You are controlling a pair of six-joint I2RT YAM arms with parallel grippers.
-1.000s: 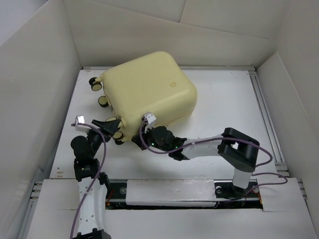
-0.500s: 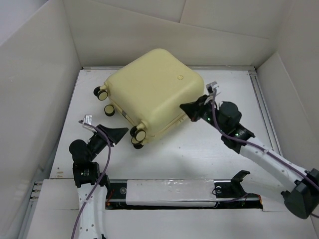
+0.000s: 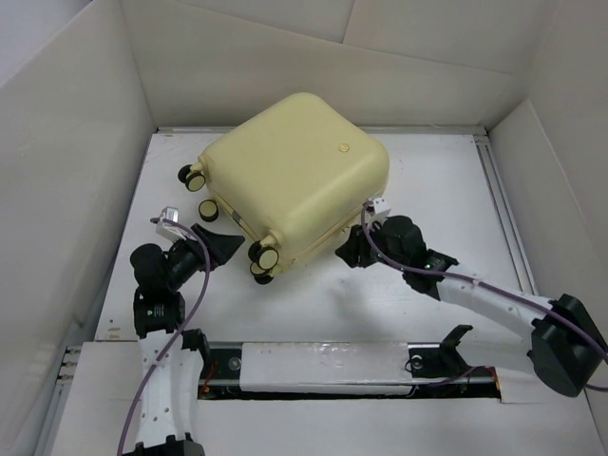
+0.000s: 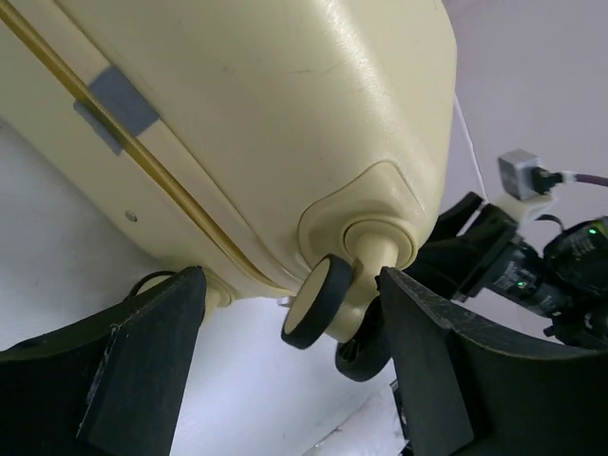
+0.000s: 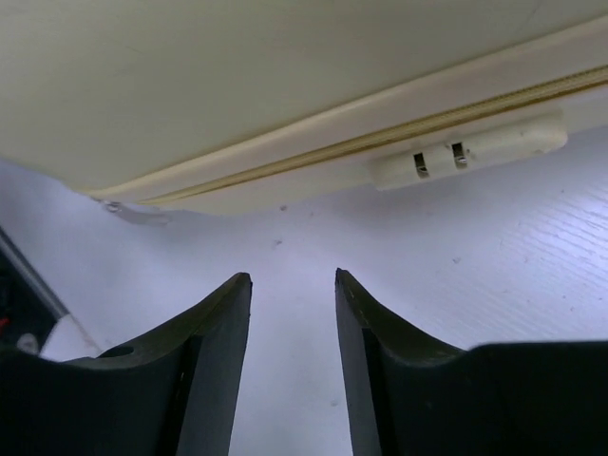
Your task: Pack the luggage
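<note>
The luggage (image 3: 299, 176) lies shut on its side on the far half of the table (image 3: 427, 180), turned diagonally, one corner near the far edge and its wheeled end facing the left edge and near-left corner. With the shells closed, the inside and the lower shell are hidden. Two caster wheels (image 3: 193, 176) stand clear at the far-left end; those at the nearer corner bunch together and are hard to count from above. In the left wrist view the luggage (image 4: 285, 114) fills the top and is cut off by the frame; one cream-and-black wheel (image 4: 318, 302) hangs below its corner, and a grey patch (image 4: 119, 100) sits by the seam.

The left gripper (image 3: 217, 245) sits just beside that nearer wheeled corner, its fingers spread wide (image 4: 293, 280), with the wheel just beyond their tips and touching neither.

The right gripper (image 3: 350, 252) is at the near side of the case, towards the near-right corner of the table. Its fingers (image 5: 292, 277) are parted by a narrow gap, with only bare table between them; above them the luggage (image 5: 237, 85) shows its seam and a small cream latch block (image 5: 465, 152), with two small metal clips in it
</note>
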